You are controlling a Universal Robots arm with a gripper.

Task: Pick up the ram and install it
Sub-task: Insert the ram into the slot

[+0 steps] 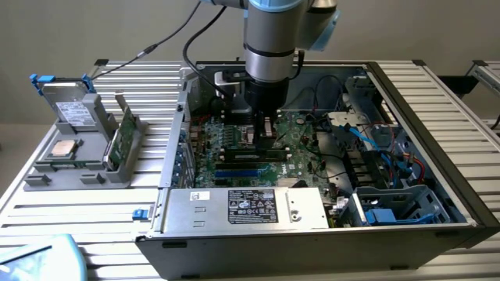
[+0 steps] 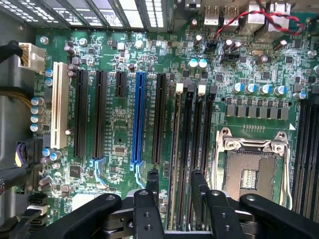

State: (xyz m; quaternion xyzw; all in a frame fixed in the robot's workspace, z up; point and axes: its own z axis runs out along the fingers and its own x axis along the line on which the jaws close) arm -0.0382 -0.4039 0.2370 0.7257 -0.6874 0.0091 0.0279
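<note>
From my remote station I saw an open computer case (image 1: pixel 312 252) lying on the slatted metal surface (image 1: pixel 78 205). Inside it lay the big green motherboard (image 1: pixel 301 137), and along the front wall of the case sat a silver power supply (image 1: pixel 250 208) with a black label. Blue cables (image 1: pixel 375 143) ran at the exterior view's right of the board. At the exterior view's left, just beside the case, stood a grey holder (image 1: pixel 78 170). It carried a hard drive (image 1: pixel 70 108) standing tilted and a square processor chip (image 1: pixel 62 149) lying flat. The wrist view showed me a blue slot (image 2: pixel 139 117) between black slots, a white slot (image 2: pixel 60 104), a processor socket (image 2: pixel 251 164) with a metal frame, and a twisted red and black wire (image 2: pixel 269 17).
</note>
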